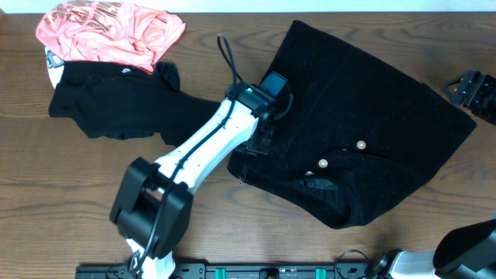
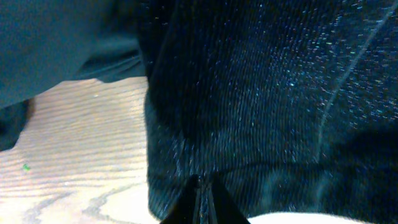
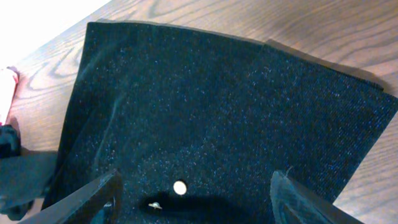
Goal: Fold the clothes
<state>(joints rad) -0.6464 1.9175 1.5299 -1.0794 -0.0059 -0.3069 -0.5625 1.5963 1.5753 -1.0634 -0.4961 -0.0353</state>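
The large black speckled garment point(image 1: 364, 108) lies spread across the middle and right of the table, with two pale buttons point(image 1: 361, 145) near its front. My left gripper point(image 1: 260, 142) is down at its left edge. In the left wrist view that gripper point(image 2: 202, 194) is shut, pinching the coarse speckled fabric point(image 2: 261, 99) between its fingertips. My right gripper point(image 3: 196, 200) hovers above the same garment point(image 3: 224, 106), open with nothing between its fingers. The smooth black top point(image 1: 116, 105) lies at the left, with the coral-pink shirt point(image 1: 108, 31) bunched on its far edge.
My right gripper is at the table's right edge beside the garment's corner. Part of the right arm point(image 1: 469, 244) shows at the bottom right. Bare wood point(image 2: 81, 137) runs left of the pinched edge, between the two black garments.
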